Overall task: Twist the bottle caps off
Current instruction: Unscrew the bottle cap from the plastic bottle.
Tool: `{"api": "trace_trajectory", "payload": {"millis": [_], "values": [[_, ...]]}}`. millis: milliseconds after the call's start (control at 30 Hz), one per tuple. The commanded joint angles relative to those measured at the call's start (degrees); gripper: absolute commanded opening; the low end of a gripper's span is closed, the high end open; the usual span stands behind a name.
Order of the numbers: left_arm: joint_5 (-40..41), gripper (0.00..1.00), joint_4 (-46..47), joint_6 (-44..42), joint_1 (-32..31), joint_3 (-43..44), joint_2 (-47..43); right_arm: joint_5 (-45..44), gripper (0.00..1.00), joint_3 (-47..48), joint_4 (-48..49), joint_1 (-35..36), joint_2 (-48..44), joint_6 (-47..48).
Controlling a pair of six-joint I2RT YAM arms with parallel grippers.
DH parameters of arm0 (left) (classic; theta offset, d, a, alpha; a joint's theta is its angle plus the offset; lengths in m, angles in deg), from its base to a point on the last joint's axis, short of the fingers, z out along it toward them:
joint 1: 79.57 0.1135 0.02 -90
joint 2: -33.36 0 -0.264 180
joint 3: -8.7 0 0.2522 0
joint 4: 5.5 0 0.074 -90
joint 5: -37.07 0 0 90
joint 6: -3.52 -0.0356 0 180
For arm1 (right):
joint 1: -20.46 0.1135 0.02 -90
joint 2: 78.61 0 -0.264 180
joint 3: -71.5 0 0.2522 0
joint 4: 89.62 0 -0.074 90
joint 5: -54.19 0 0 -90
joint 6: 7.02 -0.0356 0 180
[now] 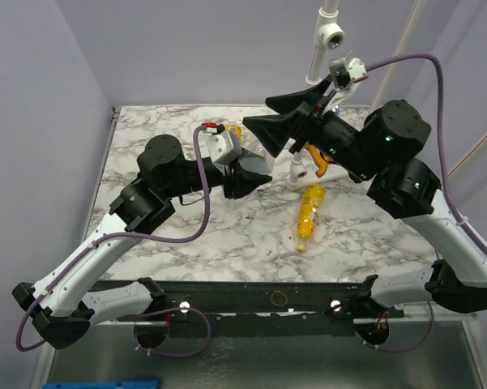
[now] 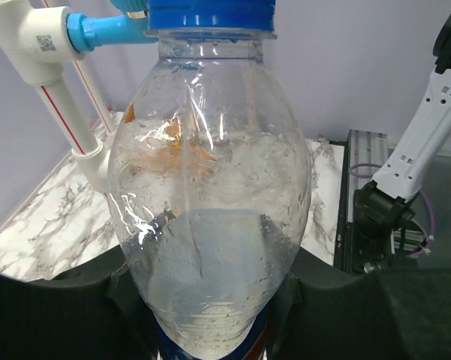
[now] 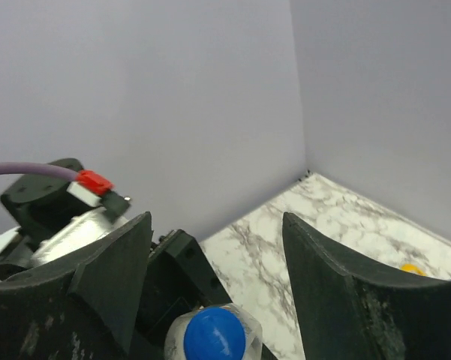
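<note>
A: Gripping anything, left claw (image 1: pixel 255 177)?
B: Yep, pinching clear bottle (image 2: pixel 210 225) by its body, w/ blue cap (image 3: pixel 214 334) on; right claw (image 3: pixel 216 225) spread, just above cap.
A: Others?
B: One yellow bottle (image 1: pixel 309 212) lying on desk (image 1: pixel 186 243), apart from both.

Colour check: the table (image 1: pixel 186 235) is showing white marble with grey veining, and the walls (image 1: pixel 186 49) are looking pale lilac. The clear bottle (image 2: pixel 210 225) is wearing a bright blue cap (image 3: pixel 214 334). At 11 o'clock in the left wrist view, a white pipe (image 2: pixel 30 45) is carrying a light blue fitting (image 2: pixel 97 30). About 4 o'clock from the table's middle, a yellow-orange bottle (image 1: pixel 309 212) is glowing. The left gripper (image 1: pixel 259 174) and right gripper (image 3: pixel 217 217) are looking matte black, with 2 purple cables (image 1: pixel 196 219) trailing and 1 red tag (image 1: pixel 208 126) popping.
</note>
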Motion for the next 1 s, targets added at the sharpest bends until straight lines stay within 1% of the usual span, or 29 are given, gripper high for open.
{"api": "trace_trajectory", "payload": {"millis": [0,133,233,433,467,500,567,600,633,667,700,733,767,800,867,900,933,967], "values": [[4.8,0.0,2.02,-1.23,0.17,-0.85,-1.77,-5.68,0.71,0.54,-3.54,0.2,1.63,-1.13],[6.3,0.0,2.8,-1.13,0.17,-1.11,-1.93,-5.2,0.62,0.01,-3.18,0.16,2.34,-2.37],[7.15,0.0,3.11,-0.82,0.17,-1.21,-2.06,-4.95,0.54,-1.35,-2.32,0.2,2.17,-3.38],[7.78,0.0,3.56,-0.38,0.17,-1.29,-2.02,-5.1,0.53,-3.79,-1.01,0.16,1.22,-4.5],[7.74,0.0,3.63,-0.29,0.17,-1.27,-2.02,-4.96,0.49,-4.32,-0.61,0.16,0.95,-4.62],[7.74,0.0,3.65,-0.23,0.17,-1.2,-1.93,-4.89,0.43,-4.7,-0.09,0.16,0.63,-4.65],[7.71,0.0,3.73,-0.07,0.11,-1.33,-1.85,-5.06,0.27,-5.49,0.88,0.18,0.09,-4.79],[7.59,0.0,3.72,-0.11,0.17,-1.44,-1.84,-5.01,0.22,-5.72,1.38,0.16,-0.29,-4.67],[7.6,0.0,3.73,-0.07,0.17,-1.59,-1.93,-4.85,0.19,-6.03,1.79,0.16,-0.51,-4.5],[7.45,0.0,3.72,-0.05,0.17,-1.79,-1.94,-4.52,0.18,-6.09,2.17,0.18,-0.76,-4.33],[7.14,0.0,3.78,0.02,0.16,-2.03,-2.01,-3.94,0.15,-6.0,2.37,0.16,-0.89,-4.18],[6.92,0.0,3.73,0.15,0.17,-2.24,-2.15,-3.48,0.09,-5.81,2.45,0.16,-0.96,-3.89],[6.69,0.03,3.73,0.45,0.17,-2.42,-2.2,-3.05,0.04,-5.6,2.54,0.16,-0.98,-3.82],[6.42,0.2,3.73,1.19,0.17,-2.43,-2.2,-2.88,0.01,-5.52,2.5,0.16,-0.91,-3.81],[5.49,0.57,3.69,2.21,0.15,-1.9,-2.02,-1.78,0.01,-5.67,2.52,0.16,-0.78,-3.73],[4.19,0.66,3.71,2.17,0.17,-1.29,-1.72,-1.12,0.01,-5.86,2.54,0.2,-0.73,-3.69],[2.95,0.71,3.73,2.22,0.16,-0.51,-1.44,-0.79,0.01,-6.09,2.54,0.16,-0.55,-3.66],[2.3,0.74,3.73,2.94,0.16,0.19,-1.05,-0.63,0.01,-6.22,2.39,0.17,-0.37,-3.69]]}}
